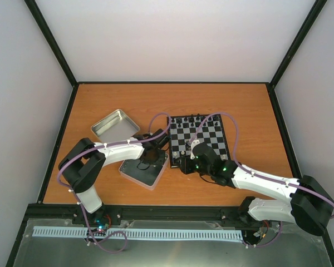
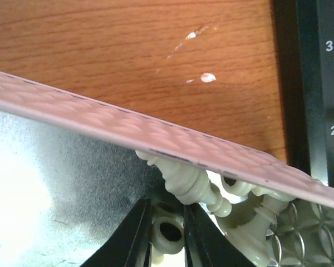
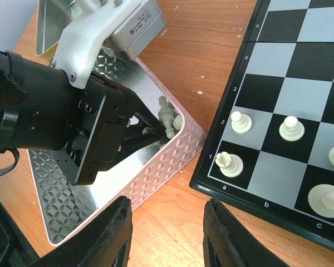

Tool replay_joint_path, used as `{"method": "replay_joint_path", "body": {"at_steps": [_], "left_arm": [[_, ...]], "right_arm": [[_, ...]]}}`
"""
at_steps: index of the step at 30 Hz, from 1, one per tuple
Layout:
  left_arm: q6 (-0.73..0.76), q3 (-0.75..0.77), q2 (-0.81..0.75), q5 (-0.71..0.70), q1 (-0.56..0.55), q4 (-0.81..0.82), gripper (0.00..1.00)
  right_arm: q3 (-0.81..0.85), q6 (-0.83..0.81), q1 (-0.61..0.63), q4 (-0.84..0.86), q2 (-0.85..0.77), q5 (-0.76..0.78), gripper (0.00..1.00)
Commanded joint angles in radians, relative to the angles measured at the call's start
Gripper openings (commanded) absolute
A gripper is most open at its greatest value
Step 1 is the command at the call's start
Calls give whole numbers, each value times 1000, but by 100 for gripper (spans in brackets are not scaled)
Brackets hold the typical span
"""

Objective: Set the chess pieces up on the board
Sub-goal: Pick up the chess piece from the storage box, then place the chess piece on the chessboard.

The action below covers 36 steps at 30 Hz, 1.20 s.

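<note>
Here, the left hand (image 2: pixel 166 217) is pinched narrowly on a cream piece (image 2: pixel 168 236) in the tin (image 3: pixel 172 156) corner nearest the board (image 1: pixel 203 136), just right in the top view; right hand (image 3: pixel 167 222) half-open, empty.

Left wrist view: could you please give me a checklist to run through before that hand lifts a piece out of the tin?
1. Piece between the left hand's fingers: ok, a cream piece sits there.
2. Grip firm: cannot tell.
3. Neighbouring pieces clear of it: not ok, they crowd against it by the tin wall.
4. Right hand out of the way: ok, it is open and empty, beside the board.
5. Free square to place on: ok, the one beside the corner piece is bare.
</note>
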Motion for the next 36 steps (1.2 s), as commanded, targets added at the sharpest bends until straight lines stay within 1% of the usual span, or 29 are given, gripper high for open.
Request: {"method": "replay_joint_path", "body": {"at_steps": [1, 4, 6, 9, 13, 14, 17, 21, 23, 28, 31, 36], "left_arm": [[2, -57, 62, -28, -2, -112, 13], [-28, -68, 9, -42, 3, -92, 14], [-58, -88, -61, -45, 17, -63, 14], [-118, -140, -203, -23, 61, -1, 14], [-234, -215, -420, 13, 139, 81, 15], [-261, -234, -492, 24, 149, 109, 15], [-346, -263, -606, 30, 167, 155, 16], [-463, -285, -710, 38, 178, 187, 17], [-529, -308, -763, 49, 187, 215, 18], [-678, -380, -889, 124, 217, 316, 18], [-765, -410, -938, 160, 224, 347, 18], [-851, -440, -952, 235, 233, 430, 18]], "right_arm": [[-11, 6, -5, 23, -17, 27, 36], [-14, 1, -5, 32, -13, 17, 37], [-21, -13, -4, 55, -12, 5, 38], [-30, -29, -4, 107, -5, 3, 40], [-11, -44, 2, 182, 32, 6, 42], [-2, -47, 4, 209, 48, -2, 43], [34, -58, 23, 273, 110, -27, 45], [124, -86, 59, 333, 207, -71, 46], [158, -93, 80, 365, 243, -79, 48], [187, -72, 93, 503, 303, -133, 53], [190, -57, 93, 584, 319, -147, 55], [169, -35, 93, 719, 332, -193, 55]]}}
